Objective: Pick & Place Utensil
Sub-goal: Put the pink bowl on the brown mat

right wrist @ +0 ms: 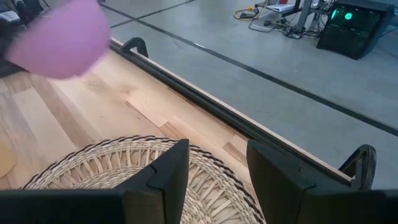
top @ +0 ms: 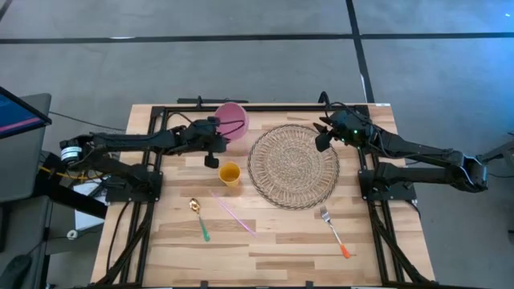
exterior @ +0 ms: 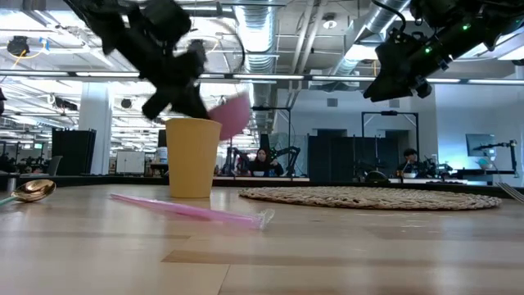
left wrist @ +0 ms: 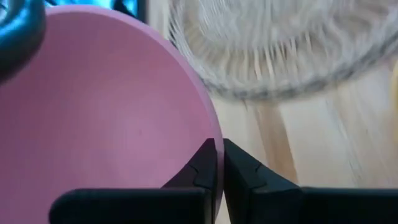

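Observation:
A pink dish (top: 232, 117) is up in the air near the table's far edge, tilted in the low view (exterior: 233, 113), and my left gripper (left wrist: 219, 146) is shut on it. My right gripper (right wrist: 217, 162) hovers open over the far right rim of a round woven placemat (top: 293, 165). A green-handled spoon (top: 198, 217) and an orange-handled fork (top: 334, 229) lie flat on the near part of the table. A yellow cup (top: 230, 173) stands upright left of the placemat, and a pink straw (top: 233, 213) lies near it. My left gripper pinches the pink dish's rim (left wrist: 210, 134) between its two fingers, one on the inner face and one outside. The dish is lifted clear of the table and tilted, above and behind the yellow cup (exterior: 192, 156).
Black frame rails (top: 193, 107) run along the table's far edge and both sides beside the arm bases. Bare wood lies between the spoon and the fork near the table's near edge. People sit at desks in the room beyond the table.

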